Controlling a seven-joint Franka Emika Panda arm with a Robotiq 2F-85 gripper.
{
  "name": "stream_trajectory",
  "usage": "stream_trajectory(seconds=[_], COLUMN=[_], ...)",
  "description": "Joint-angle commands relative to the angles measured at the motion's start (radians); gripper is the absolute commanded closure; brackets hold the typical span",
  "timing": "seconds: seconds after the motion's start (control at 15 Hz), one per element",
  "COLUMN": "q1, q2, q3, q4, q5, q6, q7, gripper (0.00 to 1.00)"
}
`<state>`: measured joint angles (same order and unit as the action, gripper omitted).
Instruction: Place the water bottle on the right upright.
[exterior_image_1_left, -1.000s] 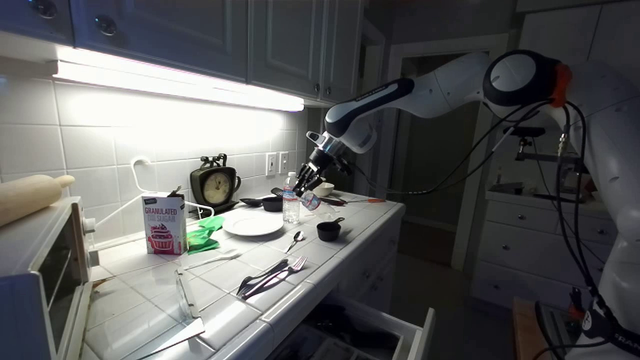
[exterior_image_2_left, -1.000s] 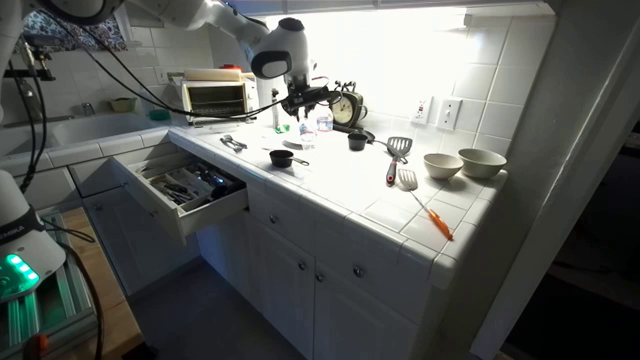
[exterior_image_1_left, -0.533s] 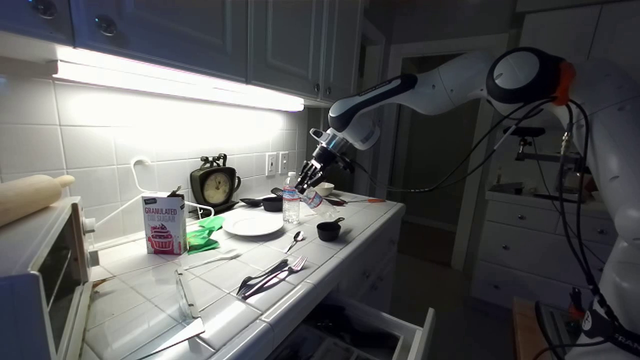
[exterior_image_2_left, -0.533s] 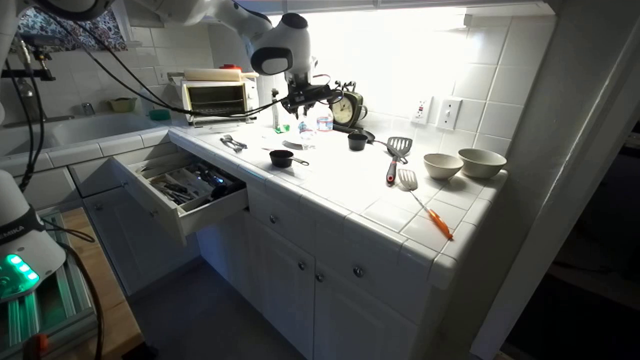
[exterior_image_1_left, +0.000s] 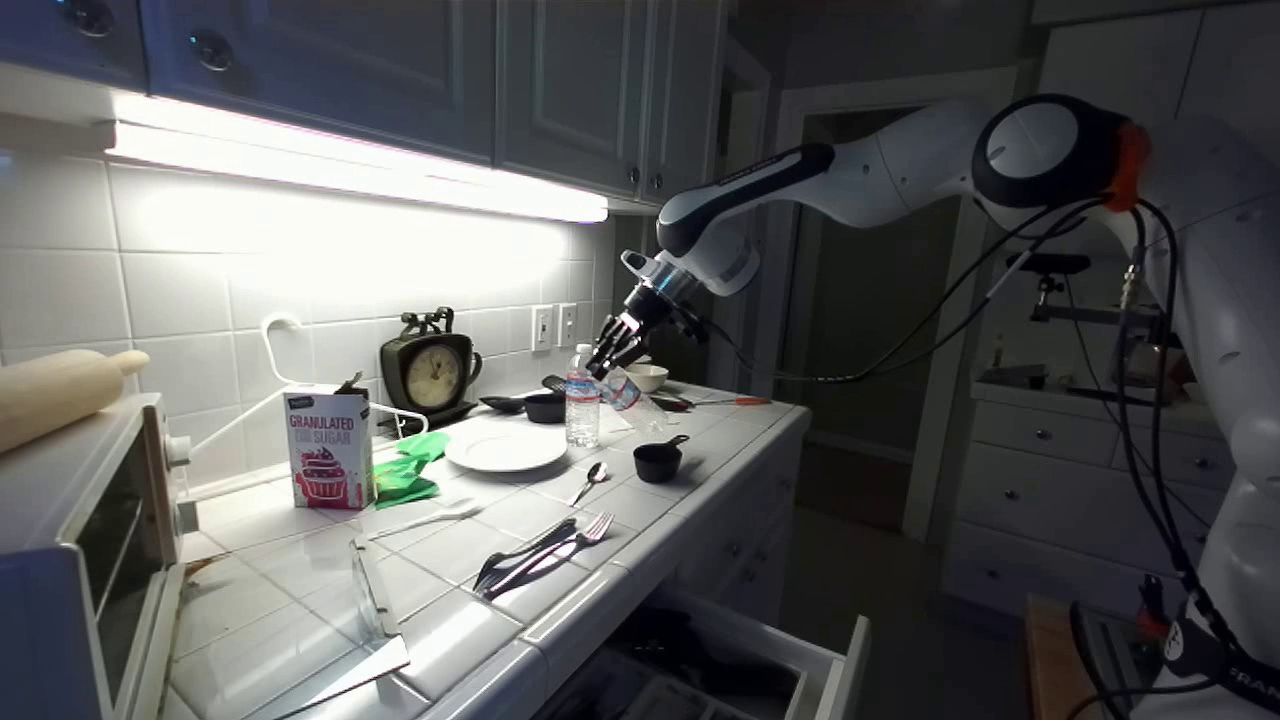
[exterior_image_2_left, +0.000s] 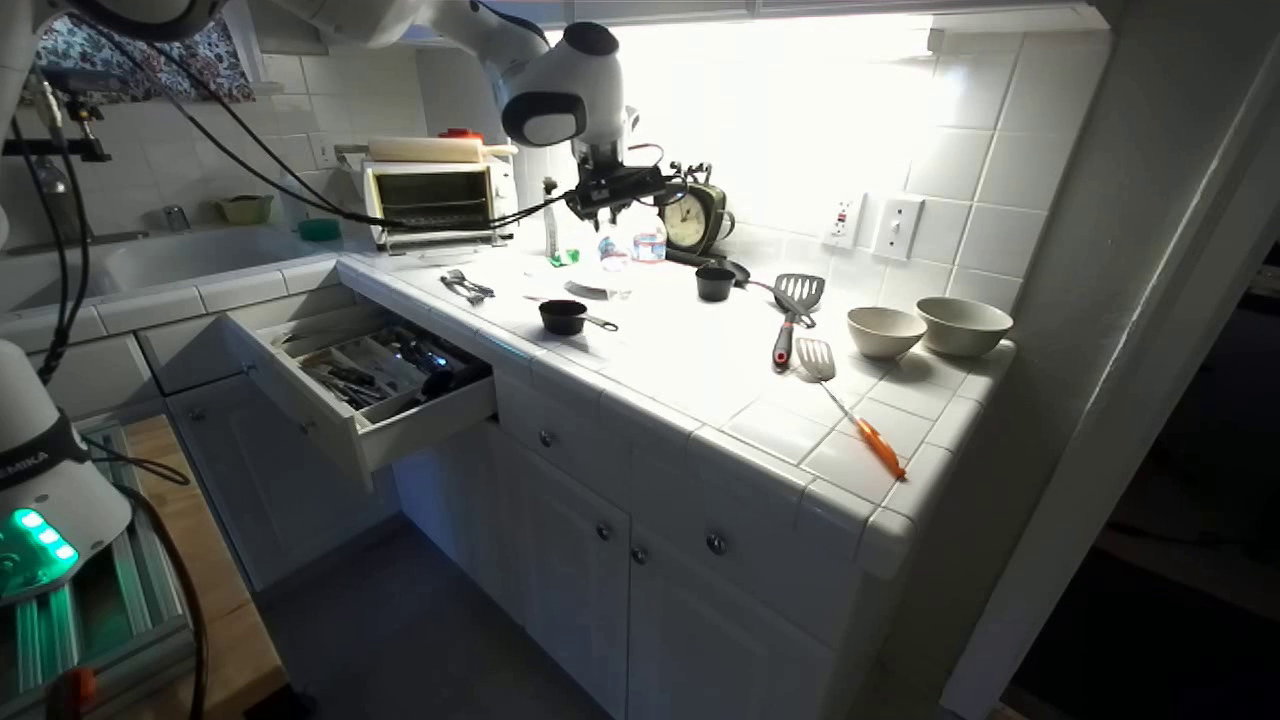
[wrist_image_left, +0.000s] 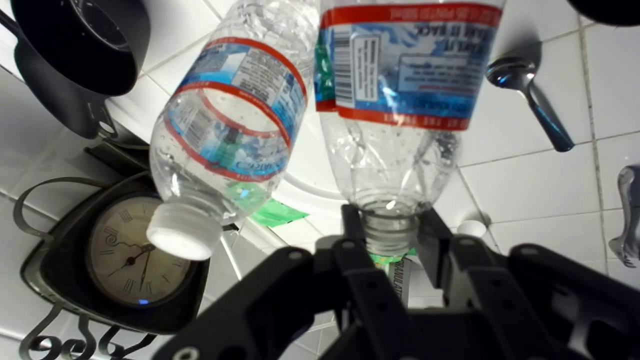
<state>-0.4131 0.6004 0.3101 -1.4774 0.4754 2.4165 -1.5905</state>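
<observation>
Two clear water bottles with red-and-blue labels show. The uncapped water bottle (wrist_image_left: 410, 65) hangs tilted, its neck between the fingertips of my gripper (wrist_image_left: 390, 215). In an exterior view it leans (exterior_image_1_left: 624, 392), its base pointing away from the gripper (exterior_image_1_left: 600, 370); I cannot tell whether the base touches the counter. It also shows, washed out, in an exterior view (exterior_image_2_left: 612, 250) below the gripper (exterior_image_2_left: 606, 220). The second bottle (exterior_image_1_left: 583, 405) stands upright close beside it with a white cap on; its cap and label show large in the wrist view (wrist_image_left: 240, 105).
A white plate (exterior_image_1_left: 506, 452), a spoon (exterior_image_1_left: 590, 482) and a black measuring cup (exterior_image_1_left: 657, 462) lie near. The black clock (exterior_image_1_left: 430, 372) and a sugar carton (exterior_image_1_left: 328, 450) stand by the wall. Utensils and two bowls (exterior_image_2_left: 886, 332) are along the counter. A drawer (exterior_image_2_left: 420, 425) is open.
My gripper and the tilted bottle in it have risen slightly and shifted a little. The capped bottle and the other things on the counter have not moved.
</observation>
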Motion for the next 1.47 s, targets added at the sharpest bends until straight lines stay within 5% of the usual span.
stream_trajectory(seconds=[0.0,0.4,1.4], q1=[-0.007,-0.011,-0.008], q2=[0.002,0.013,0.055], q3=[0.0,-0.036,-0.156], q4=[0.042,0.076,0.131], q5=[0.113,0.182,0.514], q6=[0.003,-0.068,-0.383], q7=[-0.065,-0.078,-0.395], gripper=[0.92,0.92,0.92])
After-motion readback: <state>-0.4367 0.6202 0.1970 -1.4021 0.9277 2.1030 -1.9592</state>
